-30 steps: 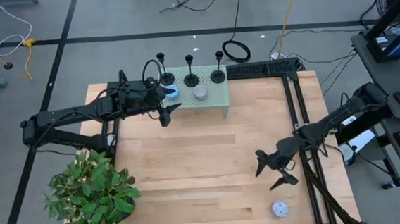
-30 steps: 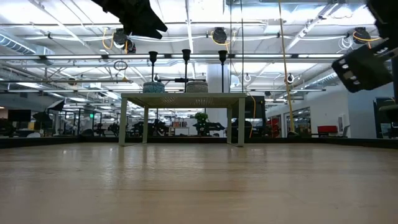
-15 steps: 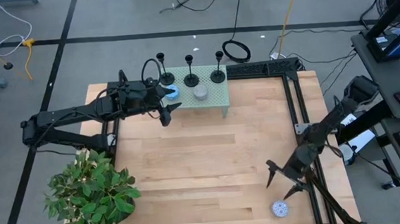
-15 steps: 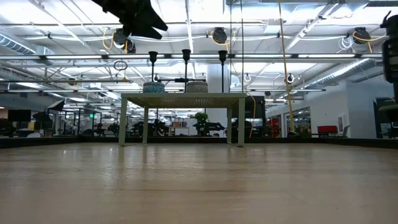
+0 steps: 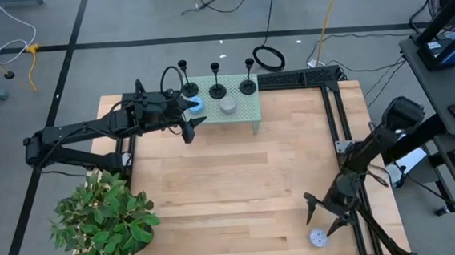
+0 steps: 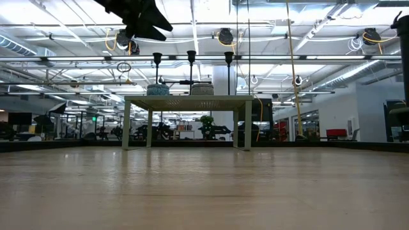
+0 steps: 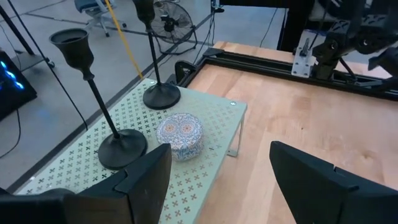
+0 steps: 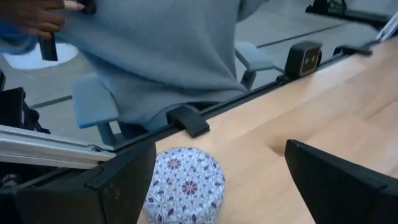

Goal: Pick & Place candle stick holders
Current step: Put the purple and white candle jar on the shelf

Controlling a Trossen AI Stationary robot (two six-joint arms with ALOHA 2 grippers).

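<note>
Three black candle stick holders [image 5: 189,88] [image 5: 218,90] [image 5: 248,86] stand upright on their round bases on a small green perforated shelf [image 5: 242,110] at the table's far side. They also show in the low view [image 6: 191,59]. My left gripper [image 5: 192,116] hovers open at the shelf's left end. Its wrist view shows two holders [image 7: 121,148] [image 7: 161,96] ahead of it. My right gripper [image 5: 322,219] is open and empty near the table's near right corner, just above a small patterned round tin [image 8: 185,183].
Two round tins [image 5: 196,105] [image 5: 227,105] sit on the shelf in front of the holders. A potted plant [image 5: 105,220] stands at the near left corner. A black frame [image 5: 335,112] runs along the right edge. A person in a grey-blue top [image 8: 155,50] sits beyond the near edge.
My right gripper has gone toward the table's near edge and down toward the patterned tin, staying open.
</note>
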